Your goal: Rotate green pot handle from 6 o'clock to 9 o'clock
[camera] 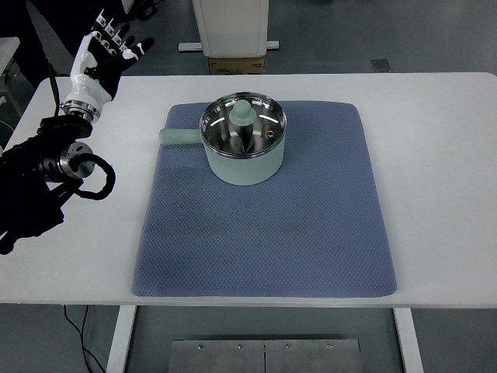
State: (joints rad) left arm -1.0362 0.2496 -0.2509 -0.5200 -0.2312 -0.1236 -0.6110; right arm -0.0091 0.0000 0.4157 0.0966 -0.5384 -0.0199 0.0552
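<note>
A pale green pot [244, 159] with a shiny steel inside stands on the far middle of a blue mat [264, 225]. A green knob [242, 113] sits on the pot's glass lid. The pot's green handle [180, 137] points left, at about 9 o'clock. My left hand [109, 43] is raised at the table's far left corner, well clear of the pot, its fingers spread and holding nothing. The right arm is out of view.
The white table [443, 155] carries the mat. A white cabinet base [231, 27] and a cardboard box [236, 64] stand behind the table's far edge. My left arm's black cabling [85, 175] lies over the table's left side.
</note>
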